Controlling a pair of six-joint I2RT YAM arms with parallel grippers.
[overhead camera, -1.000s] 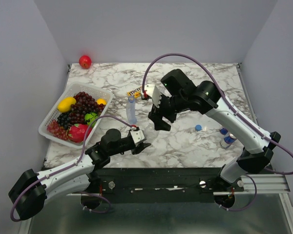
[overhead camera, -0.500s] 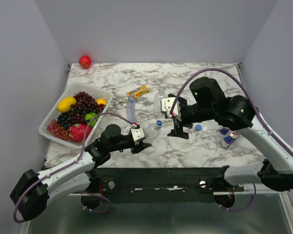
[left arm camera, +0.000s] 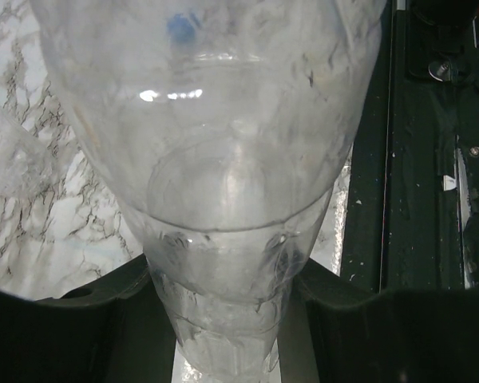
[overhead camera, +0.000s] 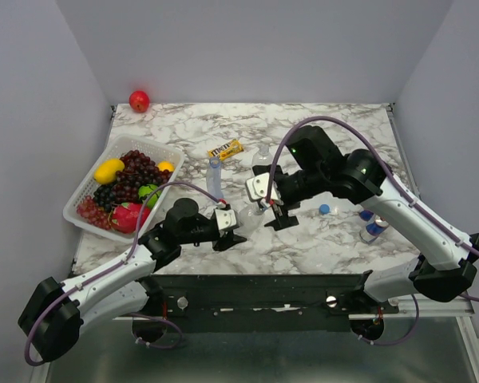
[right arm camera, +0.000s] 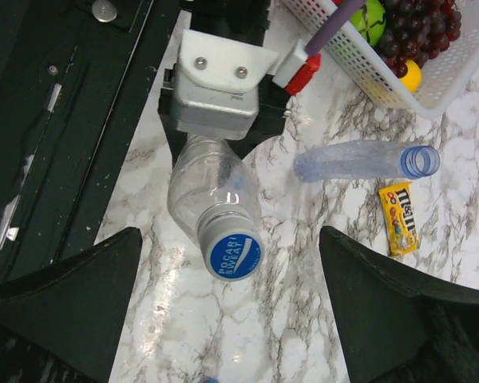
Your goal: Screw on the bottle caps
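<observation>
Right wrist view, blue cap [right arm camera: 231,255] atop the wide bottle [right arm camera: 207,191], left wrist view mostly its clear body, left gripper [right arm camera: 215,148] clamped on its base, right gripper [right arm camera: 230,239] spread wide above it, bare marble table [right arm camera: 184,327] around it.

Marble table [overhead camera: 335,128]: white fruit basket [overhead camera: 92,175] left, red apple [overhead camera: 139,100] far-left corner, candy packet [overhead camera: 225,149] centre, slim blue bottle [overhead camera: 215,179] probably upright, loose blue cap [overhead camera: 325,209], cans [overhead camera: 374,229] right.
</observation>
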